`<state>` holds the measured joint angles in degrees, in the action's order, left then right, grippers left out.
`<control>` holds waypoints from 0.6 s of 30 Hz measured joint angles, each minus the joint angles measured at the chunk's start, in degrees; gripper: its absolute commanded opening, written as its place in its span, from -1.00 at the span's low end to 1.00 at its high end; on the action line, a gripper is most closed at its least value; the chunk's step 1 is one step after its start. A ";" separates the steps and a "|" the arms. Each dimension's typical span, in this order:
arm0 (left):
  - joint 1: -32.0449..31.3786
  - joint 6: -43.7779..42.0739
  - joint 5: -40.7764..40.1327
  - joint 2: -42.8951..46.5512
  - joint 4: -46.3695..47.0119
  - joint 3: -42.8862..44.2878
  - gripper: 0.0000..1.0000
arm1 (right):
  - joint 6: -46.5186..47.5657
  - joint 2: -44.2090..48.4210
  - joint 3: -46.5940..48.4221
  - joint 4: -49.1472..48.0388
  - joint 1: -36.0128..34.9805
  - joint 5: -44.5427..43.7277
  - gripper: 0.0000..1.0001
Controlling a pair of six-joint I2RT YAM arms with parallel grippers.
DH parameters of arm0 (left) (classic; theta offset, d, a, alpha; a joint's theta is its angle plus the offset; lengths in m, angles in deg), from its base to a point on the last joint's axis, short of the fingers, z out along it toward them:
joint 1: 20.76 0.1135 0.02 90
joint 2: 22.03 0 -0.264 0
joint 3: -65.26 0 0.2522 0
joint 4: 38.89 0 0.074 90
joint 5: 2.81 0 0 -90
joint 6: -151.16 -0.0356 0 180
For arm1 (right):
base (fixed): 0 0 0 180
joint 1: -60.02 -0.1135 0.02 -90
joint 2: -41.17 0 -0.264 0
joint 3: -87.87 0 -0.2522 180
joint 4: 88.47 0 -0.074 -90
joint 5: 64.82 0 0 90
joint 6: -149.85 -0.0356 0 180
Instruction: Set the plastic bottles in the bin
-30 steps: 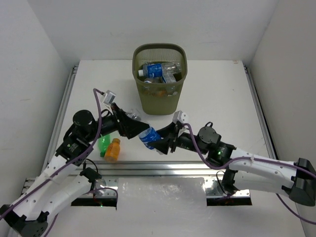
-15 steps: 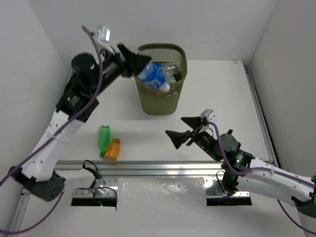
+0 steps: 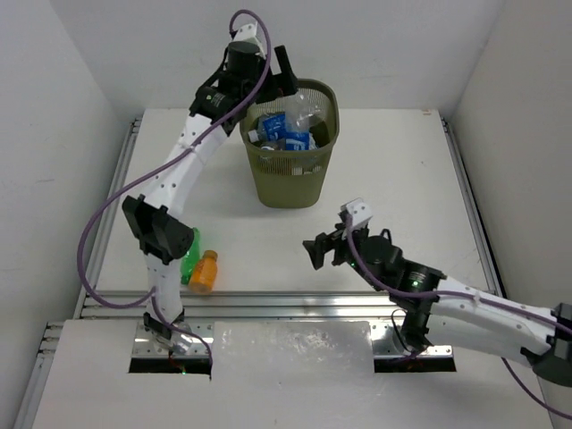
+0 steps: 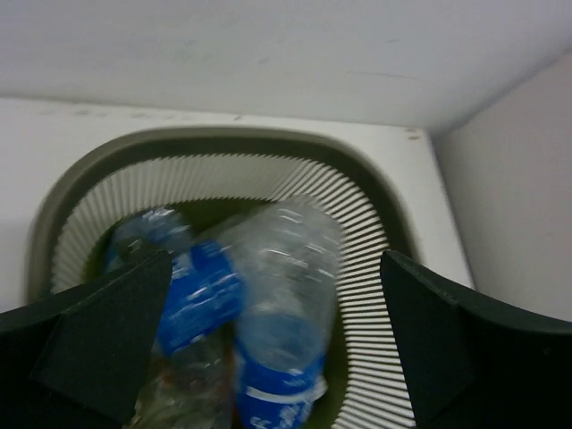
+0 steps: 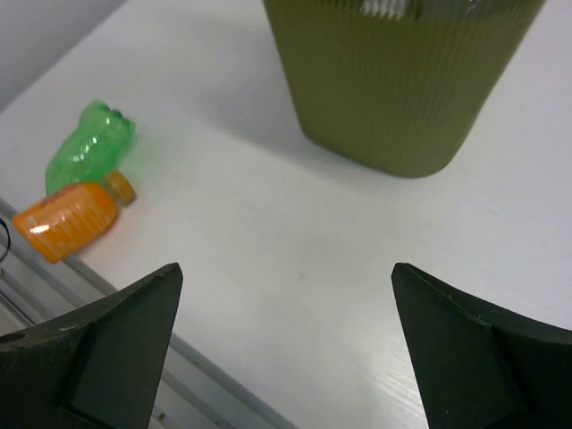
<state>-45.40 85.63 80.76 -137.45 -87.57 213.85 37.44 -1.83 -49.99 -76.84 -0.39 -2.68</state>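
The right gripper (image 5: 286, 268) hangs wide open and empty over the counter (image 5: 295, 232). Ahead to its left lie an orange bottle (image 5: 67, 222) and a green bottle (image 5: 89, 147), close together. The bin (image 5: 402, 89) stands ahead to its right. Farther off, the left gripper (image 4: 275, 259), spread wide and holding nothing, hovers over the bin's mouth, with clear bottles (image 4: 277, 304) piled beneath it. The task looks mostly done, with those two bottles left.
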 measured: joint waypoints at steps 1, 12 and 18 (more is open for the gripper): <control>0.00 -0.02 -1.90 1.05 -1.29 -1.64 0.99 | -0.87 -2.27 0.28 -0.52 0.00 0.57 0.98; 0.39 -0.07 -31.67 53.18 -5.64 -32.81 0.99 | -16.35 -43.65 20.74 -7.15 -5.14 5.97 0.98; 0.52 1.05 -42.71 80.37 -5.09 -49.07 0.99 | -29.92 -64.39 43.76 0.90 -7.89 4.39 0.98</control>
<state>-44.88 86.68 38.05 -57.08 -92.66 164.78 7.52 -66.22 -6.23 -75.94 -8.28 1.72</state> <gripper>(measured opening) 0.995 0.986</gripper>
